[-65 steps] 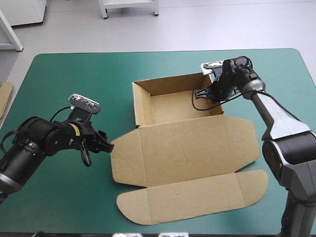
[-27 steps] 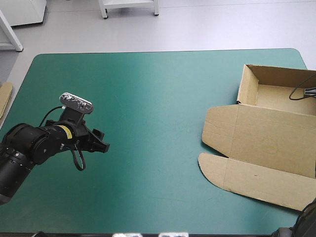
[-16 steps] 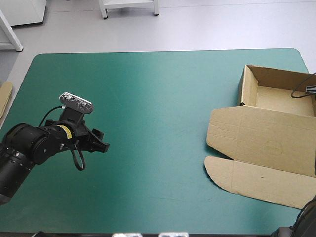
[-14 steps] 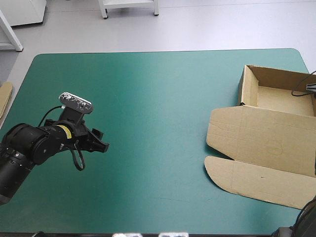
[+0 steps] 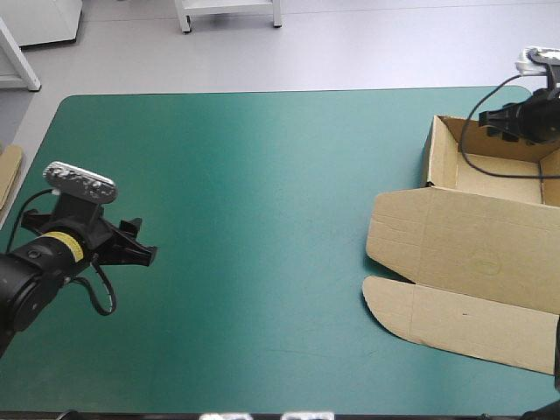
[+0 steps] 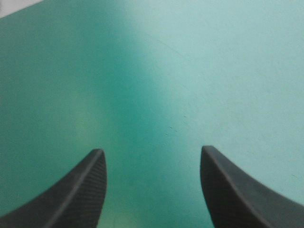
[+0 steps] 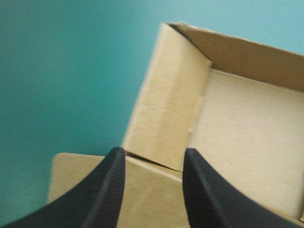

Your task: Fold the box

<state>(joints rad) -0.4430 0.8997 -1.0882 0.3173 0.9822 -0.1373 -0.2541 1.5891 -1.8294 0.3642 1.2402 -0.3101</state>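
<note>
With the table in the high view taken as a clock face and its far edge as 12, the box [image 5: 464, 236] is found at 3 o'clock, hard against the right edge and partly cut off by it. It lies on the teal-green cover [image 5: 262, 175]. Its tray [image 5: 494, 175] is seen toward 2 o'clock with walls raised and tucked. The lid [image 5: 477, 258] is laid flat toward 4 o'clock, and its rounded front flap [image 5: 437, 315] is spread out on the cover.

The forming of the tray is therefore judged to be done. What is left, as far as can be told, concerns only the lid and its flaps, which are not yet raised.

The right gripper [image 5: 486, 119] is held over the tray's far corner, near 2 o'clock. In the right wrist view the right gripper [image 7: 152, 153] is shown with its black fingers parted and nothing between them. The tray's side wall [image 7: 166, 109] is seen just ahead of them.

The left gripper [image 5: 144, 255] is kept at 9 o'clock, well apart from the box. In its own view the left gripper [image 6: 151, 152] is seen with jaws released, wide apart over bare cover. A strip of more board [image 5: 9, 171] is noticed past the table's edge at 9 o'clock
</note>
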